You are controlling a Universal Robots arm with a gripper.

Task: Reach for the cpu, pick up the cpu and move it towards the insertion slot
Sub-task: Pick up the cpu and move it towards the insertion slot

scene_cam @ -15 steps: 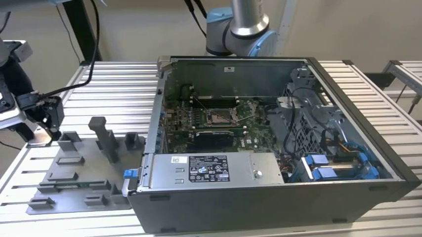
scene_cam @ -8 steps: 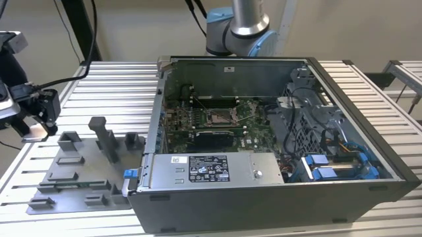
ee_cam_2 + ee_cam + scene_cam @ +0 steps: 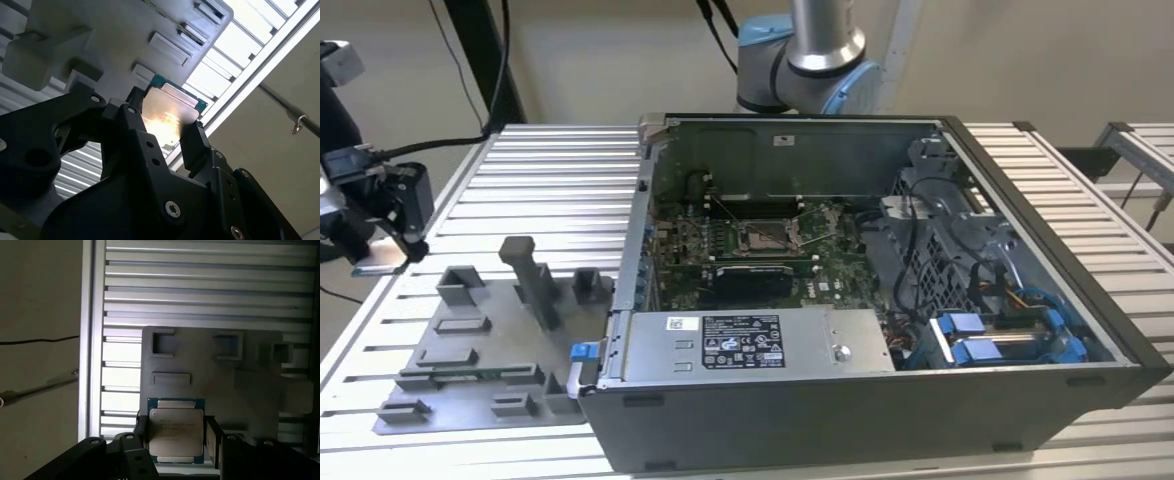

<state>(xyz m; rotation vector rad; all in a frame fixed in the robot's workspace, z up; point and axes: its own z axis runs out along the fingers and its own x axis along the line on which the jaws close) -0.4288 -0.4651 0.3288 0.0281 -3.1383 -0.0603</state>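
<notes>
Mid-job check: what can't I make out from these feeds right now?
Second wrist view: glare blanks the cpu's top face, and the gripper body hides its nearer part.
First wrist view: the fingers cover the cpu's two side edges.
Exterior view: the insertion slot is too small to tell whether it is open.
</notes>
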